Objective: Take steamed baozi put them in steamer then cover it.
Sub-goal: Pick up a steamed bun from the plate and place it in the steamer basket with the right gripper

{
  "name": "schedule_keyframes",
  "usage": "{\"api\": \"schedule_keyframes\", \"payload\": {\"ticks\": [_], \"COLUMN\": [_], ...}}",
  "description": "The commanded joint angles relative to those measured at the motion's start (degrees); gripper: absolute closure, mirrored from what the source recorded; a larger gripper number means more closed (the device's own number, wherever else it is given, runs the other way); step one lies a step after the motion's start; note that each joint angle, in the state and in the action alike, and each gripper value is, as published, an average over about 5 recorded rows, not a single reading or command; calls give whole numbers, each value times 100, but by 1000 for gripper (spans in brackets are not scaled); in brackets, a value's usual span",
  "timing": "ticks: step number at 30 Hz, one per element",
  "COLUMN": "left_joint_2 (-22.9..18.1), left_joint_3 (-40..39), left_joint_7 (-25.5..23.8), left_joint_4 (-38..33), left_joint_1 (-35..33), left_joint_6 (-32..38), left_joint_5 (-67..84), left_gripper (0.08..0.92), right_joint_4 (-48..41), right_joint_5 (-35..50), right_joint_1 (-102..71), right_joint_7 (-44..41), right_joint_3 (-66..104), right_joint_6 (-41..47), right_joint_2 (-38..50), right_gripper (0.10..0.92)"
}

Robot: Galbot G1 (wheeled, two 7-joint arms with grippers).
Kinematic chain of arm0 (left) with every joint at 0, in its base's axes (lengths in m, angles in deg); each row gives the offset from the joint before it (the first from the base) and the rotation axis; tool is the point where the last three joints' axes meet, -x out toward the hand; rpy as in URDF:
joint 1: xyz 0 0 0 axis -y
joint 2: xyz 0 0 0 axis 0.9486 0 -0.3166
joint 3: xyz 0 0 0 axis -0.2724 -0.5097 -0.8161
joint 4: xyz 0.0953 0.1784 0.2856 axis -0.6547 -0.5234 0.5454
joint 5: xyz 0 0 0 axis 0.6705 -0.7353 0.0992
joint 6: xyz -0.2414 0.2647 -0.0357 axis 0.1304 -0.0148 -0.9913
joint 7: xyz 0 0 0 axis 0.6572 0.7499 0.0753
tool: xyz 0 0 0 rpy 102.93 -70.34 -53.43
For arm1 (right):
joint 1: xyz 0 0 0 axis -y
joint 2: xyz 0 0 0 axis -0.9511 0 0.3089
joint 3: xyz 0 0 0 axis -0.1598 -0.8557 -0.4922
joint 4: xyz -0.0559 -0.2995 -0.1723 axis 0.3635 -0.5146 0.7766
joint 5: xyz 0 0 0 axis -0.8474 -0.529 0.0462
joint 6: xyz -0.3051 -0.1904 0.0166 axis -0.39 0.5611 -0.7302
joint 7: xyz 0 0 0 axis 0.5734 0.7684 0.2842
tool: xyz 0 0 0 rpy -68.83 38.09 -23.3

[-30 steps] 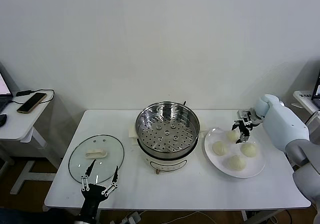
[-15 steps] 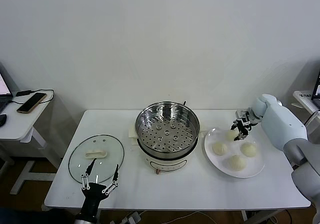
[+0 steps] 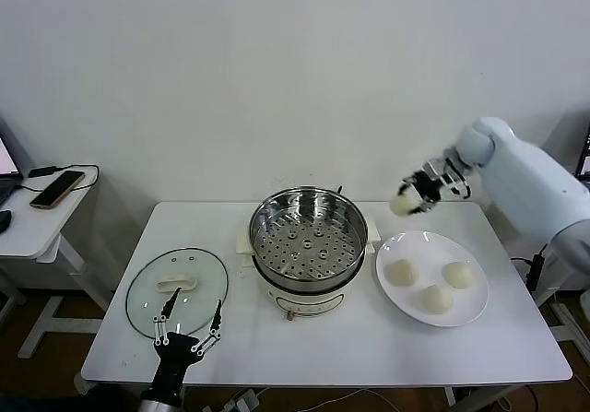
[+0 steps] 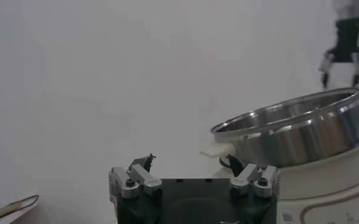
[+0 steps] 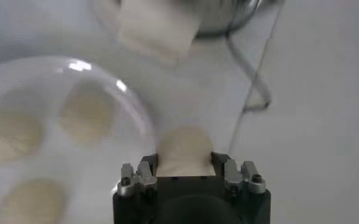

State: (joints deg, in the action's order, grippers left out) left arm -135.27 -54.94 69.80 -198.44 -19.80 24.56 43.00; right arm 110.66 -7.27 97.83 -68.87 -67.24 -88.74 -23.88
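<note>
Above the gap between plate and pot, your right gripper (image 3: 412, 197) hangs in the air with its fingers pinched on one baozi (image 3: 401, 206); the right wrist view confirms it, the bun (image 5: 184, 151) seated between both fingers. The steamer (image 3: 309, 237) sits toward the robot's left of that load and lower down, its perforated tray bare, no bun in it yet. So your coming move looks like a sideways carry leftward over the near rim, then a descent onto the tray; clear the rim before you drop. Three more baozi (image 3: 433, 298) wait on the white plate (image 3: 466, 318), just beside the steamer on its right side. Your right arm is plainly the nearer one for all of them. Your left gripper (image 3: 188, 339) stands spread and empty at the table's front edge, just by the glass lid (image 3: 177, 289), well placed for covering later.
</note>
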Motion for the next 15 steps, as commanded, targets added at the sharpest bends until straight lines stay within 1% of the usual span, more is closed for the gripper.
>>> {"api": "schedule_keyframes", "payload": {"ticks": [1,5,8,15], "left_joint_2": [-2,-4,-5,-3], "left_joint_3": [8,36,48,66], "left_joint_7": [8,12,14,19], "left_joint_4": [-79,-97,-105,-108], "left_joint_1": [-8,-22,-31,-29], "left_joint_6": [-41,-40,-37,-17], "left_joint_5": [23,35,42,64], "left_gripper": [177,177,177,177], "right_joint_4": [1213,1156,957,6], "right_joint_5": [252,-265,-704,-1763], "right_joint_1": [970,748,497,4], "right_joint_7": [-140,-125,-85,169], "right_joint_3": [-1047,-1050,-991,-680], "right_joint_6": [-1199,-1537,-1689,-1953], "right_joint_2": [-578,-966,-1268,-1926], "right_gripper": [397,397,397,397]}}
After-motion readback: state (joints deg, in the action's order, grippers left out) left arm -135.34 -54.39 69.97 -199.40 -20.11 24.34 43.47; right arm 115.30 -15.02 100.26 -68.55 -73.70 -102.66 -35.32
